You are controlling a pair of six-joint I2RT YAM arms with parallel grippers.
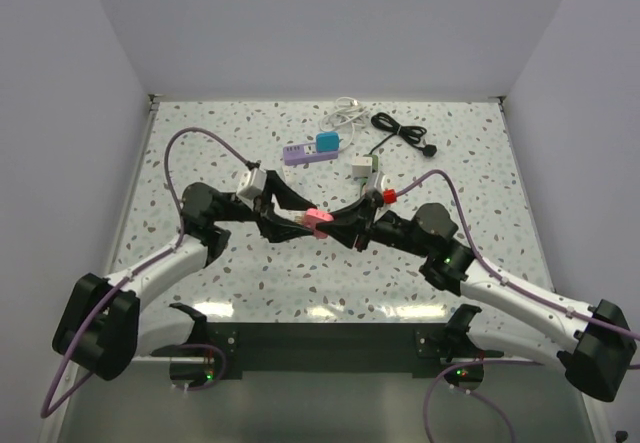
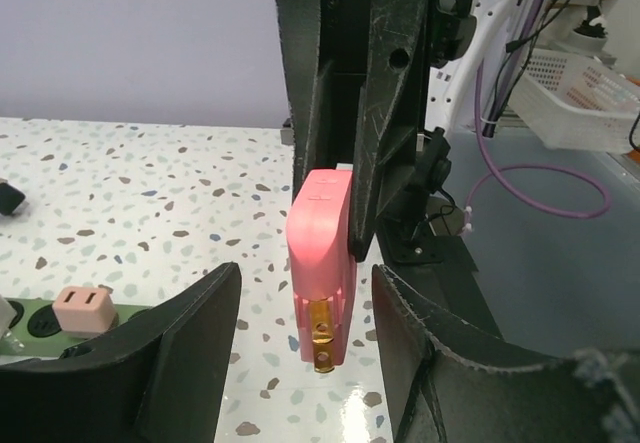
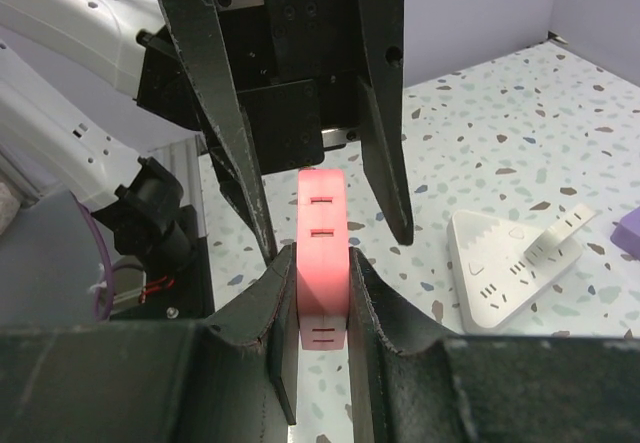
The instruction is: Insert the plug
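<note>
A pink plug (image 1: 316,221) with brass prongs (image 2: 322,338) hangs above the table's middle, between both arms. My right gripper (image 3: 320,255) is shut on its flat sides. It comes in from the right in the top view (image 1: 336,225). My left gripper (image 2: 306,273) is open. Its fingers (image 2: 160,363) stand on either side of the plug's pronged end with gaps, not touching. It comes in from the left in the top view (image 1: 294,217). A green power strip (image 2: 30,325) carrying a beige plug (image 2: 82,308) lies on the table.
A purple power strip (image 1: 303,154) with a blue adapter (image 1: 328,143) lies behind the grippers. A white triangular socket block (image 3: 505,263) lies near them. A white cable (image 1: 345,113) and a black cable (image 1: 400,131) lie at the back. Walls enclose the table.
</note>
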